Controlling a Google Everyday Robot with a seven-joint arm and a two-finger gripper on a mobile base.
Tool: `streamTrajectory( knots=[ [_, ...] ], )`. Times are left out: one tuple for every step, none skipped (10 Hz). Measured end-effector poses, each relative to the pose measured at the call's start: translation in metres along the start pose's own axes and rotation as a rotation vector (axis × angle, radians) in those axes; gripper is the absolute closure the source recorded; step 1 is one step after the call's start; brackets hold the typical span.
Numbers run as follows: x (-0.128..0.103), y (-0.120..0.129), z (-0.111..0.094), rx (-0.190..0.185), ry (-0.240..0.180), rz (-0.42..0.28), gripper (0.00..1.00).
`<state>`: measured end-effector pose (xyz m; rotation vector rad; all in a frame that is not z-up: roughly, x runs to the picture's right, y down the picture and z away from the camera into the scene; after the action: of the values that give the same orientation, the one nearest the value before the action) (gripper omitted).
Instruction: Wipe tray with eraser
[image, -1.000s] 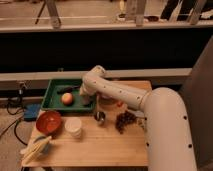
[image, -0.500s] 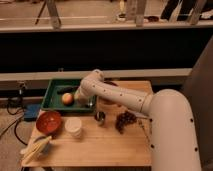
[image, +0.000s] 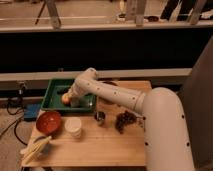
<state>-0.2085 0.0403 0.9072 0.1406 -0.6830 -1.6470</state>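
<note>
The dark-green tray (image: 54, 90) sits at the back left of the wooden table. An orange ball (image: 66, 99) lies inside it. My white arm reaches from the right across the table, and my gripper (image: 74, 101) is down inside the tray, right beside the orange ball on its right. The whitish-grey eraser is hidden, likely under or in the gripper.
A red-orange bowl (image: 49, 121) stands in front of the tray. A white cup (image: 74, 127) is beside it. A small metal cup (image: 100, 117) and a dark bunch of grapes (image: 127, 120) lie mid-table. Yellowish items (image: 36, 148) lie at the front left. A window wall runs behind.
My arm has swung left and the gripper has moved leftwards across the tray, ending close against the orange ball. The other objects have not moved.
</note>
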Motion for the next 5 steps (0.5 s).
streamTrajectory(
  knots=[
    [0.006,-0.003,0.003,0.005,0.004,-0.011,0.98],
    [0.013,-0.001,0.005,0.003,0.010,-0.015,0.98],
    [0.020,0.003,0.007,0.001,0.019,-0.013,0.98],
    [0.025,0.005,0.008,-0.001,0.025,-0.012,0.98],
    [0.030,0.009,0.010,-0.008,0.029,-0.008,0.98]
  ],
)
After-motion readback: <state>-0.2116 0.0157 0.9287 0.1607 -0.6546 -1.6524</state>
